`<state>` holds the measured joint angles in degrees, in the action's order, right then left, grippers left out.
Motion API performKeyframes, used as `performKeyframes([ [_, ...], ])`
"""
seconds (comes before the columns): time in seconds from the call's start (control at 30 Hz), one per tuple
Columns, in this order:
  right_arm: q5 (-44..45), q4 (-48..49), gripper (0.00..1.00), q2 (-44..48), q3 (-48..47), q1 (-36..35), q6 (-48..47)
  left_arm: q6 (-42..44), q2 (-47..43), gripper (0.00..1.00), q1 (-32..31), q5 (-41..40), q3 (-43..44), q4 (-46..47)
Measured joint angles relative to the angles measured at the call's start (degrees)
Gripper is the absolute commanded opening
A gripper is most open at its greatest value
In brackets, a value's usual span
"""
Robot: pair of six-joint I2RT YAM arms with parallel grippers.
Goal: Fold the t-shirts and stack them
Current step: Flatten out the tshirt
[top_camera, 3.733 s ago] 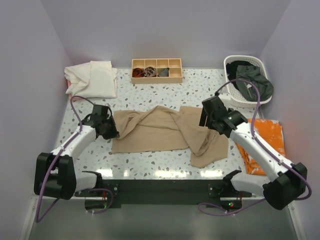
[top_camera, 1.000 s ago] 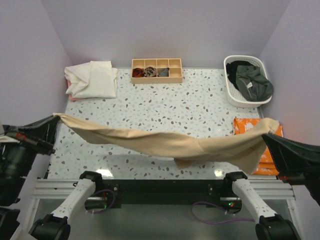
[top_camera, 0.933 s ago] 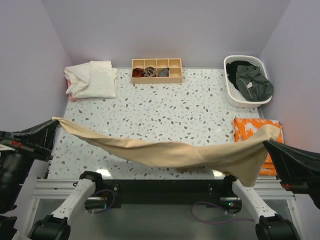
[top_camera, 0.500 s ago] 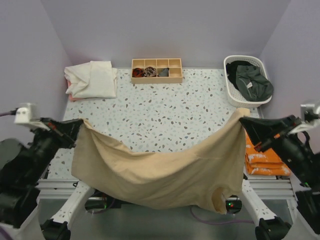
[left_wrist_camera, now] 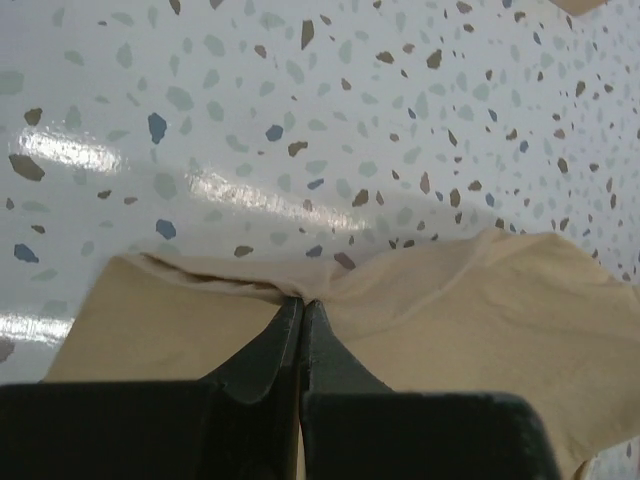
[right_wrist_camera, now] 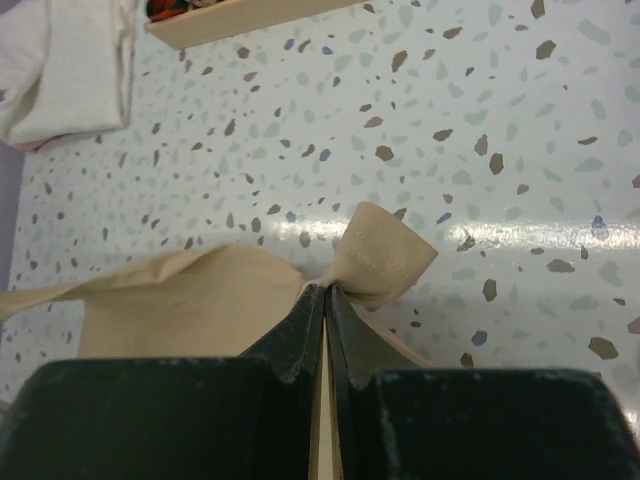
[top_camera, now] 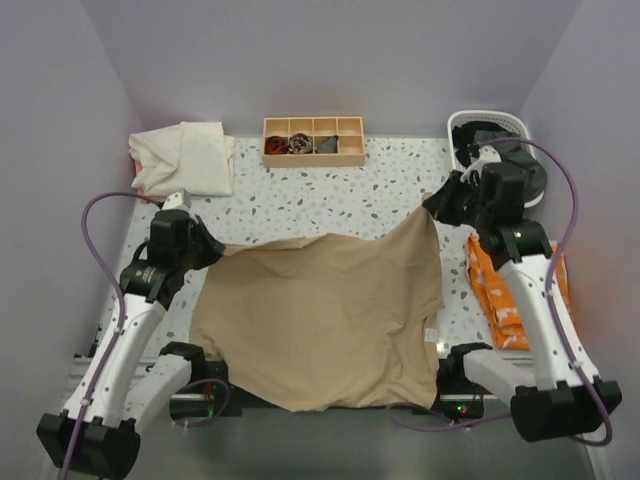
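A tan-beige t-shirt (top_camera: 325,315) is held spread over the near half of the table, its lower edge hanging past the front rail. My left gripper (top_camera: 207,250) is shut on its far left corner, the cloth (left_wrist_camera: 460,320) bunched at the fingertips. My right gripper (top_camera: 437,207) is shut on the far right corner, a hemmed flap (right_wrist_camera: 380,255) poking out past the tips. A cream-white folded t-shirt (top_camera: 185,158) rests at the back left. Dark green-black t-shirts (top_camera: 505,160) fill the white basket (top_camera: 462,185).
A wooden divided tray (top_camera: 313,141) with small dark items stands at the back centre. An orange cloth (top_camera: 510,295) lies at the right edge under my right arm. Bare speckled tabletop (top_camera: 330,205) lies between the shirt and the tray.
Both arms have swung forward and down from high near the camera. The tan shirt, hanging stretched between them before, now hangs spread over the table, both corners still pinched.
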<state>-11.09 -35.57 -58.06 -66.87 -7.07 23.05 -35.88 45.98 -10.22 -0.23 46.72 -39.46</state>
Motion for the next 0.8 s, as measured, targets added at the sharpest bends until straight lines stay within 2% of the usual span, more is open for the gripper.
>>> performKeyframes([
  [0.1, 2.3, 4.9, 0.03, -9.0, 1.3, 0.0, 0.6, -1.2, 7.3, 0.0, 0.0, -3.5, -0.3, 7.3],
  [0.27, 4.7, 12.3, 0.03, -25.2, -0.4, 0.0, 0.8, -2.6, 26.2, 0.0, 0.1, -7.7, 0.3, 21.7],
  [0.5, 6.0, 15.5, 0.03, -46.2, -15.3, 0.0, -0.4, -2.2, 50.8, 0.0, 1.3, -10.7, 11.4, 30.6],
  [0.6, 6.1, 16.3, 0.02, -53.0, -23.2, 0.0, -1.3, -1.6, 55.9, 0.0, 2.8, -11.0, 15.8, 32.7],
  [0.8, 10.0, 14.3, 0.01, -59.6, -33.9, 0.0, -3.3, -0.2, 59.2, 0.0, 5.8, -11.1, 20.3, 34.7],
])
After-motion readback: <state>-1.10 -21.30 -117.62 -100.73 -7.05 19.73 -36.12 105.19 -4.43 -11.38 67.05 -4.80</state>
